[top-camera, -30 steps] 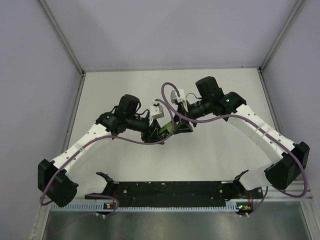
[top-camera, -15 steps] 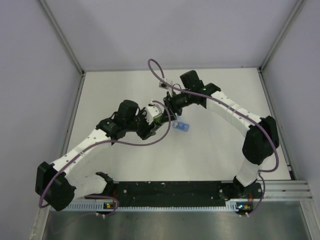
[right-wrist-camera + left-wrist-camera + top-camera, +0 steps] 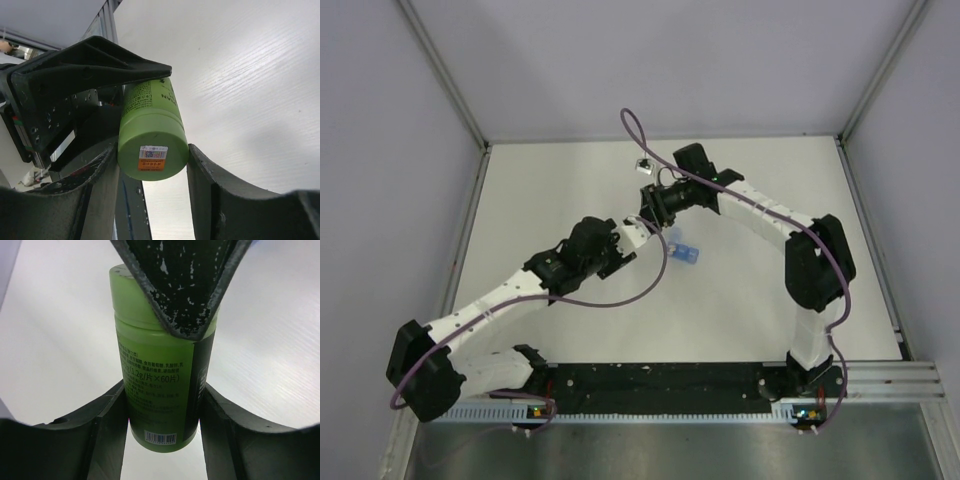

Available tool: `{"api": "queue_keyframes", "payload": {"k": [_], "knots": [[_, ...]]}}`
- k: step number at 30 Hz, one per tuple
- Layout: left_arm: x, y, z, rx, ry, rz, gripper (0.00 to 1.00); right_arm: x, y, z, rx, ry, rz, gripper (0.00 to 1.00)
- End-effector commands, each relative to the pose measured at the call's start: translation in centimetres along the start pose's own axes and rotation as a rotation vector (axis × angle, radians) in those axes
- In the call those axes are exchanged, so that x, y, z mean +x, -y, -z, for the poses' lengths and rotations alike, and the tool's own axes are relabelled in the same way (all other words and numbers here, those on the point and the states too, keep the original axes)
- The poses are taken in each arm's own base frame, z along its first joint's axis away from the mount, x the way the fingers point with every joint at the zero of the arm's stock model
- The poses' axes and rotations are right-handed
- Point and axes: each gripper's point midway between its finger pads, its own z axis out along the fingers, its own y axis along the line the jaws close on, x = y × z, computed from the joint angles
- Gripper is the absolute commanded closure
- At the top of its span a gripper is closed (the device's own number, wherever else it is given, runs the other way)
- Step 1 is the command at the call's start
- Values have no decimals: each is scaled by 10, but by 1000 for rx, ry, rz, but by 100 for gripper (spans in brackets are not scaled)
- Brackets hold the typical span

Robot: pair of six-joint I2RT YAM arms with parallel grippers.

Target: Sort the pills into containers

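Left wrist view: the left end effector [image 3: 162,415] is clamped around the body of a green bottle [image 3: 160,365], held off the desk [image 3: 770,330]. The right end effector [image 3: 152,150] is closed on the cap [image 3: 150,135] at the far end. The blue pill box [image 3: 685,253] lies on the desk just beside the two, untouched. This looks like the opening step. Next, I judge, the right wrist should twist the cap while the left holds the body firm, then lift the cap away without tipping pills out.
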Motion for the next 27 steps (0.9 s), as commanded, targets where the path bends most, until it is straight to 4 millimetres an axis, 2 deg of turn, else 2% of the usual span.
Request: {"api": "queue_keyframes", "payload": {"k": [1,2,3,6,10,13,17,22,24,27], "knots": [[-66,-61,10,-269,231,43,100,3,-58,3,-210,-41,-24,45],[-66,-60,10,-261,231,45,100,1,-59,8,-204,-29,-2,29],[-66,-58,10,-249,234,52,100,-1,-59,12,-196,-18,13,22],[-67,-54,9,-225,236,86,100,-7,-51,30,-113,25,80,14],[-70,-42,9,-130,251,112,100,-8,-55,52,-11,51,230,5],[-76,-29,12,-14,271,145,100,-8,-60,70,84,72,364,3],[-91,8,28,297,339,161,100,-6,-70,94,182,71,578,2],[-101,70,67,753,360,149,100,2,-88,112,216,65,793,1],[-104,79,77,848,365,156,100,6,-93,113,219,56,852,1],[-108,82,81,888,364,154,100,11,-99,110,207,36,904,1]]}}
